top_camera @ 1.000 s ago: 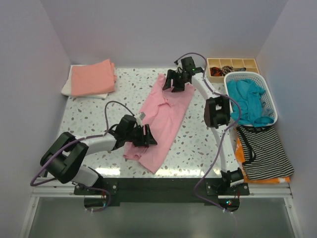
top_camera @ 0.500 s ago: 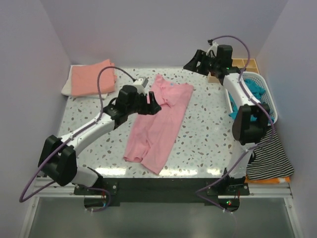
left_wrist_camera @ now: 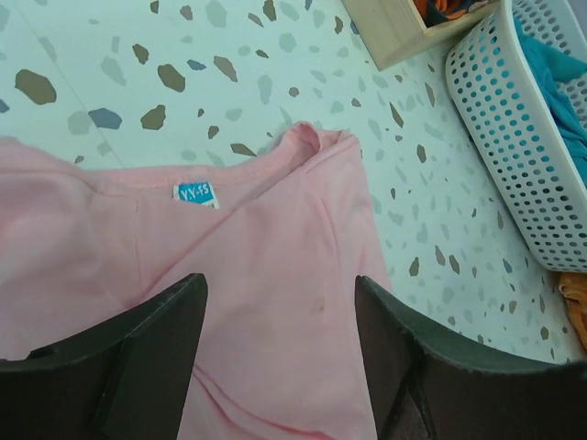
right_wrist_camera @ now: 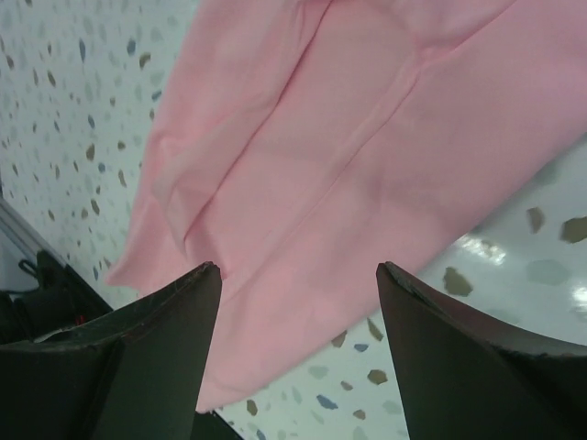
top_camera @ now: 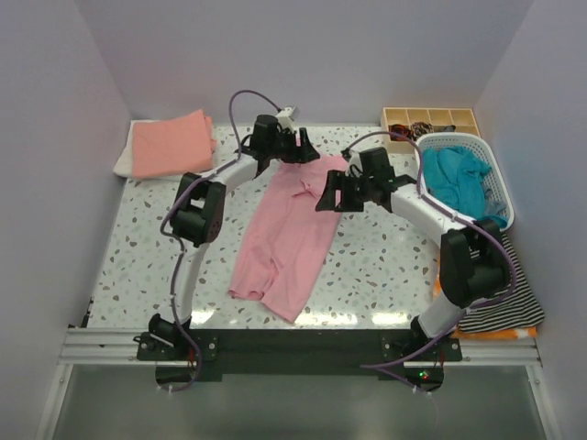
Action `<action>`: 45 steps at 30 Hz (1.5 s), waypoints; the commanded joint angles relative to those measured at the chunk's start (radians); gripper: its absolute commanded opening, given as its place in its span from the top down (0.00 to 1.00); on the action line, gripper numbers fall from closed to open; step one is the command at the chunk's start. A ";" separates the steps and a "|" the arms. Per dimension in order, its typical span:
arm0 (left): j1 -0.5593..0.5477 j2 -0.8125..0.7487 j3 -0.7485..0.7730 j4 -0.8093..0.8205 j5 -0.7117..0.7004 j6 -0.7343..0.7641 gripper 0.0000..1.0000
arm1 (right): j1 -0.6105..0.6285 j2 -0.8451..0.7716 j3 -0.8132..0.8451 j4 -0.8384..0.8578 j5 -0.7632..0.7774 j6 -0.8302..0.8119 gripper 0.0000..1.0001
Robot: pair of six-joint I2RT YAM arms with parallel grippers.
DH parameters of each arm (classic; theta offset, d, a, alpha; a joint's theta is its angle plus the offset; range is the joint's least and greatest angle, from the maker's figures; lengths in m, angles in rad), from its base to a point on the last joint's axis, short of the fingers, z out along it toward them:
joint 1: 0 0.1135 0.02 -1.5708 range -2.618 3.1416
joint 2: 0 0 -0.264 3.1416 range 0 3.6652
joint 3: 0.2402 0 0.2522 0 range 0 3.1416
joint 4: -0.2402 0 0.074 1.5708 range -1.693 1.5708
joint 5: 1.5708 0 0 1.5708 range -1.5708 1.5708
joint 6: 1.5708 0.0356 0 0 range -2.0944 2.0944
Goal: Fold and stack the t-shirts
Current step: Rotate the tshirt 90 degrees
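Left end effector (left_wrist_camera: 280, 286) open over pink t-shirt (left_wrist_camera: 101, 247); white basket (left_wrist_camera: 514, 119) near

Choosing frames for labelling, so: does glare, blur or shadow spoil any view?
Top external: sharp, evenly lit, glare bands along near and far edges of the table. Left wrist: crisp, neck label of the pink t-shirt sharp. Right wrist: slightly soft, one glare patch on the table, tool fingers nearly black.

Four t-shirts are in view: one pink tee (top_camera: 289, 234), one salmon-orange tee (top_camera: 170, 142), one white tee (top_camera: 122, 163) and one teal tee (top_camera: 459, 183). Also pictured are one white basket (top_camera: 449, 137), one wooden tray (top_camera: 429, 111), one striped garment (top_camera: 500, 293) and one orange cloth (top_camera: 444, 284). Two robot arms complete the count, a left arm (top_camera: 197, 206) and a right arm (top_camera: 468, 266).
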 commanded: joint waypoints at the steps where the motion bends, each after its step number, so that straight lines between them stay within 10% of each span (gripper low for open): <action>1: 0.002 0.153 0.255 -0.028 0.127 0.026 0.30 | 0.088 -0.070 -0.081 -0.008 -0.066 -0.003 0.27; 17: 0.061 0.405 0.422 -0.065 0.143 0.015 0.28 | 0.348 0.097 -0.195 0.097 -0.214 0.082 0.27; 35: 0.162 0.347 0.385 -0.032 0.090 -0.001 0.27 | 0.365 0.147 -0.151 -0.304 0.530 0.079 0.27; 45: 0.140 0.209 0.319 0.124 0.177 -0.080 0.27 | 0.363 -0.038 -0.098 -0.183 0.411 -0.028 0.27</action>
